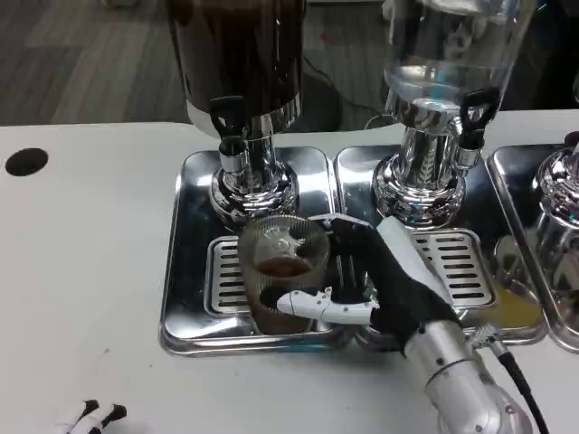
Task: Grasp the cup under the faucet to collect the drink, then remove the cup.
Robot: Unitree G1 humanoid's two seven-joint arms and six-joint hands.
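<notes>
A clear ribbed plastic cup (282,271) holds a shallow pool of dark brown drink. It is held over the front of a shiny steel tray (185,271), in front of the black-handled faucet (230,136) of the dark drink dispenser (240,54). The right hand (375,280) wraps around the cup's right side, fingers curled behind, thumb across the front. The cup is upright, mouth up, long axis vertical.

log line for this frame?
right hand: holds cup | cup: above tray, in front of dark dispenser's faucet, some brown drink inside
</notes>
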